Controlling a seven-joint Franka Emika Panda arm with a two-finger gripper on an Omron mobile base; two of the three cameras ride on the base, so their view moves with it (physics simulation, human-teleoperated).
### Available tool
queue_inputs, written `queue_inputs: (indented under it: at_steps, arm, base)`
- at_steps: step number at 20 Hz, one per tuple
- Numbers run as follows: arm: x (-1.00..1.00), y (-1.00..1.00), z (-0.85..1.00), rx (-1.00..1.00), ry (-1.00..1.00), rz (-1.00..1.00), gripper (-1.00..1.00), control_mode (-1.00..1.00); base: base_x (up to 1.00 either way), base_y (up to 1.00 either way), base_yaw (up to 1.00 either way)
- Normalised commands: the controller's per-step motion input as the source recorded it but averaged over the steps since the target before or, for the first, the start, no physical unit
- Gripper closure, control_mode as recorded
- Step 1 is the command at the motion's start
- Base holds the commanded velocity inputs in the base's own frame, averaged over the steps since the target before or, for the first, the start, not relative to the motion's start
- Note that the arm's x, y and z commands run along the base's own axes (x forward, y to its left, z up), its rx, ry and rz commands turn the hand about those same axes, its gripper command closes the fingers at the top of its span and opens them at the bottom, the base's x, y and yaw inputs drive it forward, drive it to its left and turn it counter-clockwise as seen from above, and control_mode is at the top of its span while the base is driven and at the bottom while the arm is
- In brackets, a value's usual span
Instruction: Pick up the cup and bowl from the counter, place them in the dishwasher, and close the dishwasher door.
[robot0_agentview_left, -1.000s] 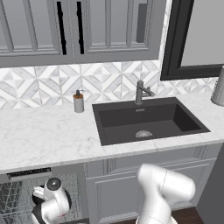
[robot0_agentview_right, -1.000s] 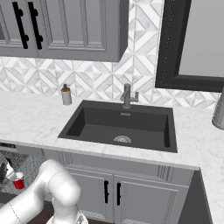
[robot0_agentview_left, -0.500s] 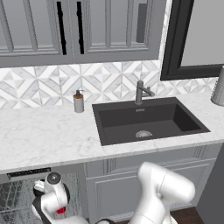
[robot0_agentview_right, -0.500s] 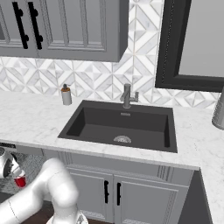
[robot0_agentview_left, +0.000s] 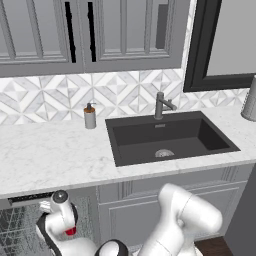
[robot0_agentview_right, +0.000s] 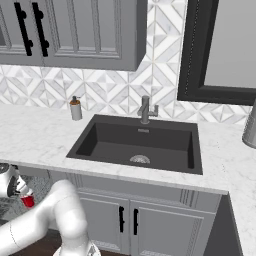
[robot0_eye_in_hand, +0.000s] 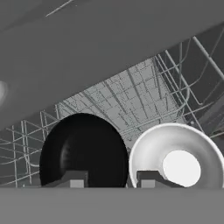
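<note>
Low in the hand view the claw stands gripping the cup — just past its tips, lower left, the glossy black bowl, and lower right the cup, white inside upward, the bowl on the dishwasher grey wire rack, the cup held off it. In the left base view, white marble counter across mid-frame, dark sink centre-right.

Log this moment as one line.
stage: loading dishwasher | cup: in gripper, off the rack | gripper: holding cup | door: open
</note>
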Motion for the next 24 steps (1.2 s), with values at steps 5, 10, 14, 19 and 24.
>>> queue_inputs:
  at_steps: [5,10,14,19,24]
  arm:
    - [-0.01,0.0,-0.24,0.0,-0.24,-0.03,-1.0,-1.0]
    - [-0.67,0.0,0.11,0.0,-0.32,-0.05,-1.0,-1.0]
    - [-0.79,-0.14,0.91,0.0,0.0,-0.05,-1.0,-1.0]
    - [-0.62,-0.25,1.0,0.0,0.18,0.05,-1.0,-1.0]
    - [-0.98,-0.38,0.73,-0.01,0.25,0.22,-1.0,-1.0]
  base:
    - [0.0,0.0,0.0]
    - [0.0,0.0,0.0]
    - [0.0,0.0,0.0]
    - [0.0,0.0,0.0]
    - [0.0,0.0,0.0]
